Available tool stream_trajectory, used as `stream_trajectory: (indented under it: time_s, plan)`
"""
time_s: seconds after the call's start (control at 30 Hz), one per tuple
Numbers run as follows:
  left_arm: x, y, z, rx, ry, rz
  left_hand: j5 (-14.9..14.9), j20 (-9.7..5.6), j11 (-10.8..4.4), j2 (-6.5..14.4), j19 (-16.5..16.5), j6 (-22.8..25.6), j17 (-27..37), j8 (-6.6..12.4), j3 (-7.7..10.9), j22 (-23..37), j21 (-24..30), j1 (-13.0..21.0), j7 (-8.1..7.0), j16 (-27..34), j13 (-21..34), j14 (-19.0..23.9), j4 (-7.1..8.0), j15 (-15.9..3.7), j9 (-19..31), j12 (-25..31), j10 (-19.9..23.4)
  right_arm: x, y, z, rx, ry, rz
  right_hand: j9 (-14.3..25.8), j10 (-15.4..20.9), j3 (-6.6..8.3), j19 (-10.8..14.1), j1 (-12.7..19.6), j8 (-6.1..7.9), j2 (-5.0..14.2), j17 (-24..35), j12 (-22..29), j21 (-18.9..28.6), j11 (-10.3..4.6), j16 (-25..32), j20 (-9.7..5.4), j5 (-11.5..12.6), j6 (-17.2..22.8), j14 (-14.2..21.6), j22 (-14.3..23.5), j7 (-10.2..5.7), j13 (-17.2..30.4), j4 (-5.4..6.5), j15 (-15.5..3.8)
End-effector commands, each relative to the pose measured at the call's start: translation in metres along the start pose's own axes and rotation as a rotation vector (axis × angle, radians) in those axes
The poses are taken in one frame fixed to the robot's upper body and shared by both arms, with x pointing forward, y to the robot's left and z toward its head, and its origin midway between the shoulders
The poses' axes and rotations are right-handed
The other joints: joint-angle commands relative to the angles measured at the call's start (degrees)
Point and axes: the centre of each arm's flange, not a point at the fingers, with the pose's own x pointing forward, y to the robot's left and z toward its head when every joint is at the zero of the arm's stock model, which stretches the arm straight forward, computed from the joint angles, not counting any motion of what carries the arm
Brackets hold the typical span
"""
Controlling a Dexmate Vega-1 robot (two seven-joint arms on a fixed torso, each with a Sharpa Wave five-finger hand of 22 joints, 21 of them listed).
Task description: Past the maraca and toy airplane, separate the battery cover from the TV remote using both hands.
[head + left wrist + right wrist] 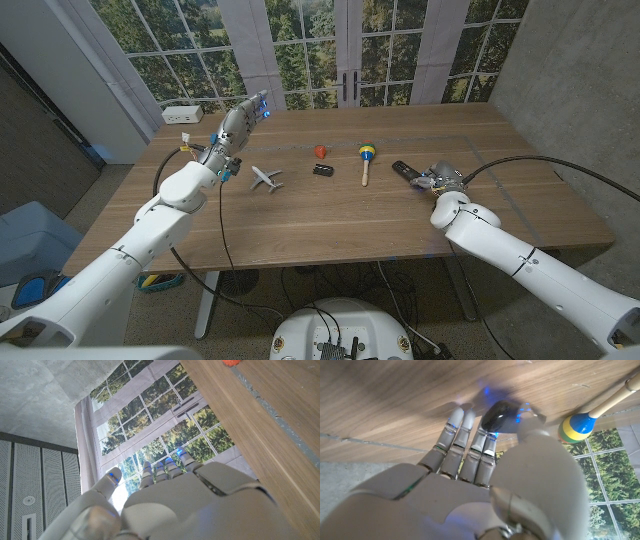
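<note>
- Gripping the black TV remote just right of the maraca, the right robot hand sits on the counter; the left robot hand, fingers apart and holding nothing, hovers left of the toy airplane.
- Left wrist view: left robot hand released, fingers spread.
- Right wrist view: fingers clasp the remote's end beside the maraca.

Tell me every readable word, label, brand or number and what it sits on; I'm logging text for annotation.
None can be read.
TV remote: any button markings are too small to tell.
Small black item beside the toy airplane: no legible print.
</note>
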Motion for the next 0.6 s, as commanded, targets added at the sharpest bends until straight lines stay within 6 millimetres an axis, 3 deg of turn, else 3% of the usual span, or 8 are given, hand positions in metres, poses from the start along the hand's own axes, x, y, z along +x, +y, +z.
stream_trajectory:
  time_s: [0.03,0.07,0.17,0.4,0.53,0.6]
  plan:
    - [-0.0028,-0.0002,0.001,-0.002,0.009,-0.004,-0.2,-4.74,-0.72,6.3,-0.1,-0.4,0.0,-0.2,0.6,0.2,-0.5,0.8,-0.35,-0.1,0.0,-0.5,-0.43,-1.2,0.1,0.0,-0.3,-0.0046,0.0023,0.0047,-0.094,-0.012,-0.032,-0.4,-7.4,0.32,-1.6,0.0,-2.81,1.61,-2.7,-4.8,-0.9,1.24,-2.8,-1.18,0.2,-5.4,-4.7,0.1,-0.47,-1.6,-0.56,-5.57]
    - [-0.0031,-0.0002,0.0012,-0.003,0.01,-0.003,-0.3,-4.71,-0.76,6.2,-0.1,-0.4,0.0,-0.2,0.65,0.2,-0.5,0.8,-0.4,-0.1,0.0,-0.5,-0.49,-1.19,0.1,0.0,-0.3,-0.0052,0.002,0.0048,-0.094,-0.017,-0.032,-0.5,-9.7,0.11,-1.5,-0.6,-3.51,1.09,-3.0,-5.9,-1.0,1.2,-3.2,-0.97,0.0,-6.9,-5.9,0.1,-0.36,-1.9,-0.56,-4.97]
    - [-0.0039,-0.0005,0.0022,-0.001,0.009,-0.005,-0.4,-4.59,-0.83,6.2,-0.1,-0.5,0.0,-0.22,0.77,0.2,-0.7,0.8,-0.48,-0.2,0.0,-0.5,-0.62,-1.25,0.1,0.0,-0.4,-0.007,0.0014,0.0053,-0.089,-0.023,-0.03,-0.8,-15.6,-1.29,-4.5,-4.1,-5.2,-0.54,-3.9,-7.1,-2.8,2.82,-3.8,1.79,-0.5,-11.9,-9.5,0.0,-0.01,-3.1,0.22,-3.15]
    - [-0.0067,-0.0023,0.0045,0.002,0.007,-0.005,-0.5,-4.34,-0.89,6.1,-0.1,-0.6,0.0,-0.2,1.05,0.2,-1.0,0.9,-0.59,-0.2,0.0,-0.6,-0.88,-1.32,0.1,0.0,-0.5,-0.0105,-0.0021,0.0042,-0.026,-0.073,-0.013,-1.2,-25.7,-5.47,-10.6,-13.2,-5.72,-2.99,-5.4,-7.2,-7.7,5.76,-4.5,5.66,0.3,-20.6,-18.4,-0.1,2.59,-6.0,2.51,0.87]
    - [-0.0084,-0.0033,0.0058,0.003,0.005,-0.005,-0.6,-4.35,-0.87,6.1,0.0,-0.7,-0.1,-0.19,1.2,0.2,-1.2,1.0,-0.65,-0.2,0.0,-0.7,-1.0,-1.36,0.1,0.0,-0.5,-0.0108,-0.0047,0.0026,0.062,-0.134,0.032,-1.3,-30.0,-8.15,-13.5,-19.9,-5.51,-3.17,-6.8,-6.8,-11.1,7.58,-4.7,4.99,1.5,-24.7,-23.8,-0.1,3.88,-8.1,4.79,2.99]
    - [-0.0092,-0.0038,0.0063,0.003,0.005,-0.003,-0.6,-4.33,-0.85,6.1,0.0,-0.8,-0.1,-0.22,1.27,0.2,-1.3,1.0,-0.71,-0.2,0.0,-0.7,-1.05,-1.3,0.1,0.0,-0.5,-0.0098,-0.0054,0.0007,0.127,-0.17,0.061,-1.4,-32.1,-8.86,-14.8,-22.0,-5.57,-2.59,-7.6,-6.9,-12.6,8.33,-4.8,3.13,1.6,-26.6,-25.8,-0.1,4.22,-9.0,5.55,3.25]
